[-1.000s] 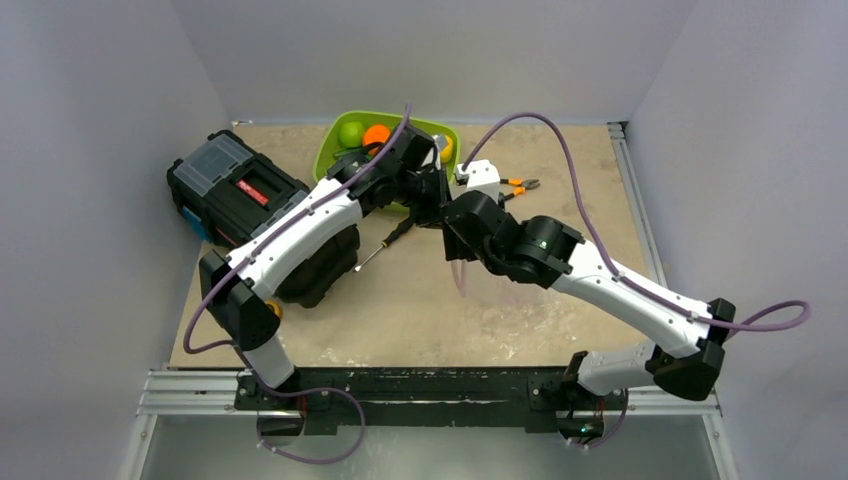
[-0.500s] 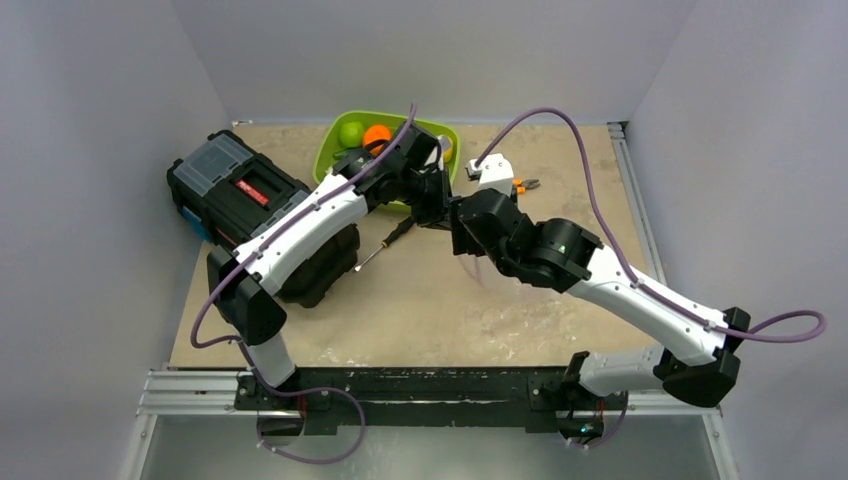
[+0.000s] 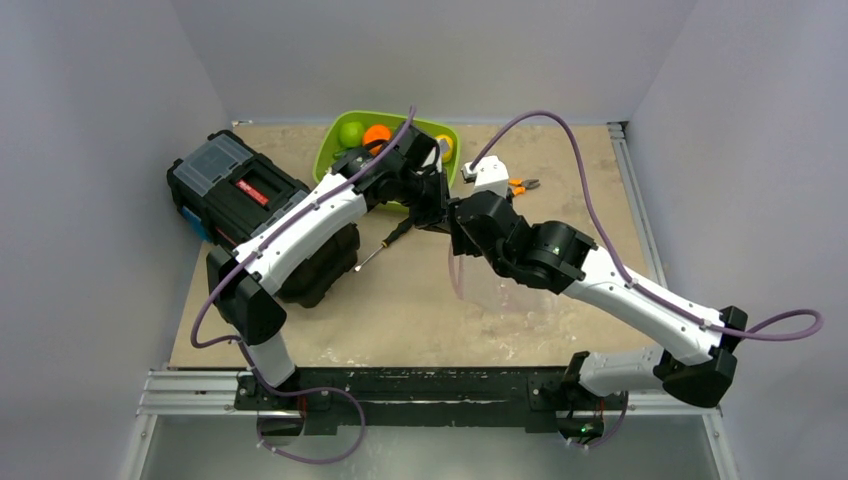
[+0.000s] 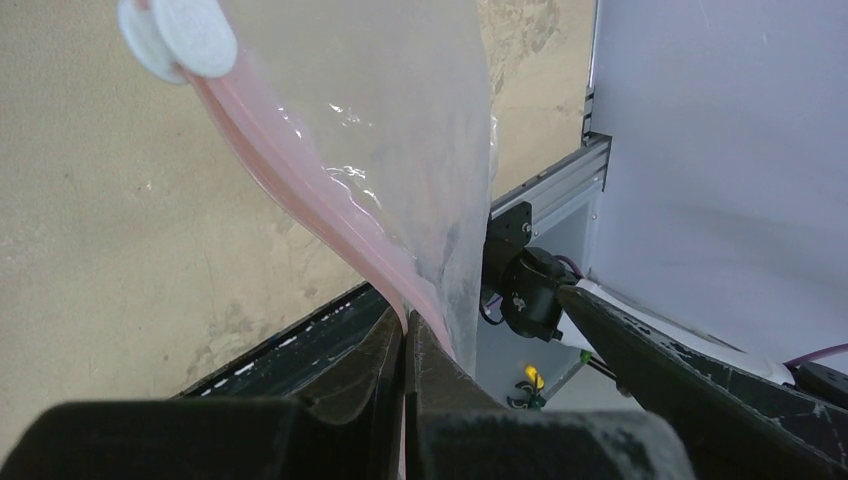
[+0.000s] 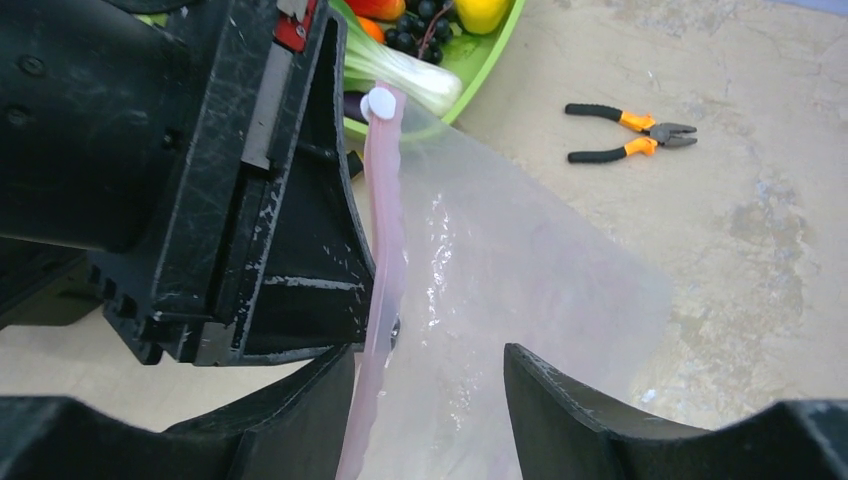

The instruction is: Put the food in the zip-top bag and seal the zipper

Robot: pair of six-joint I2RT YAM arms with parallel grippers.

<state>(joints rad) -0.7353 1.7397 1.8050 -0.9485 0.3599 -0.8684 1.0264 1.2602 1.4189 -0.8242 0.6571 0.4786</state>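
Ok so my left hand is clamped fully shut on the zipper, the soft pinkish strip along the mouth of the zip-top bag. The bag is clear, thin and floppy, a bit glossy and wrinkled. It hangs off that strip over the middle of the surface, which is beige and mottled, kind of stone-looking. I can't tell if the bag's bottom edge touches down. There's a little white round tab at one end of the zipper.

My right hand is roughly half open and gripping nothing. The zipper runs down between its fingers, close to the one on the left side of the wrist view, and the bag's sheet fills the rest of the gap. I can't tell if that finger actually touches the strip.

All the food I can see is in the lime-green plastic tray at 12 o'clock on the far edge:
- green round fruit
- orange
- lemon
- dark grapes
- white-stemmed bok choy

Other stuff: orange-and-black handled pliers at 1 o'clock just right of the tray, a chunky black hard-plastic toolbox with a clear-lidded compartment at 10 o'clock, and a black-handled screwdriver lying between the toolbox and the bag.
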